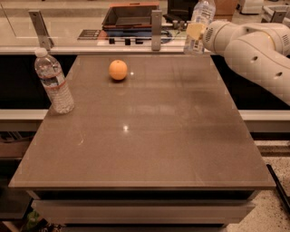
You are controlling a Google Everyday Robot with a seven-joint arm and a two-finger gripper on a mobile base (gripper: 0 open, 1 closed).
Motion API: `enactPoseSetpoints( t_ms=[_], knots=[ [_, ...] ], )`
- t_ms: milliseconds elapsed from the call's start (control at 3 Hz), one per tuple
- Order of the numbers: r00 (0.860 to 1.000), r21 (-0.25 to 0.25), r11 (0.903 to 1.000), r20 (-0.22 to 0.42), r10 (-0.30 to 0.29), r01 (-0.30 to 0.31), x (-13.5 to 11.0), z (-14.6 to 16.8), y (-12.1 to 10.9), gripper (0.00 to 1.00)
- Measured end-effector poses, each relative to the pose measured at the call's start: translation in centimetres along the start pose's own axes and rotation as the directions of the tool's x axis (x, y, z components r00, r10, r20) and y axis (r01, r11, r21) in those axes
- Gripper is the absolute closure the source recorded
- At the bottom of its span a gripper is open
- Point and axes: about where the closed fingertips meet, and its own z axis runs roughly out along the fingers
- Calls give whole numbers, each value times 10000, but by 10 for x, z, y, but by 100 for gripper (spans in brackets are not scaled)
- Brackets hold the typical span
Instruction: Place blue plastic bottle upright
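Note:
The blue plastic bottle, clear with a pale label and a white cap, is held above the far right corner of the brown table. It is nearly upright, leaning slightly, and clear of the tabletop. My gripper is shut around its lower body, with the white arm coming in from the right. The bottle's base shows below the gripper.
A taller clear bottle with a reddish label band stands upright at the table's left edge. An orange lies at the far middle. Behind the table is a counter with a dark tray and two metal posts.

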Motion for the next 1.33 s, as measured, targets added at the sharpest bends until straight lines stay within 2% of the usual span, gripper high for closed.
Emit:
enactPoseSetpoints(
  t_ms=[667,1000,1333],
  knots=[
    [9853,591,9941,-1505,-809,907,-11,-29,-19,100],
    [9768,557,9920,-1889,-1011,1134,-14,-37,-24,100],
    [9650,42,9928,-2355,-1152,1196,-8,-42,-20,100]
  ],
)
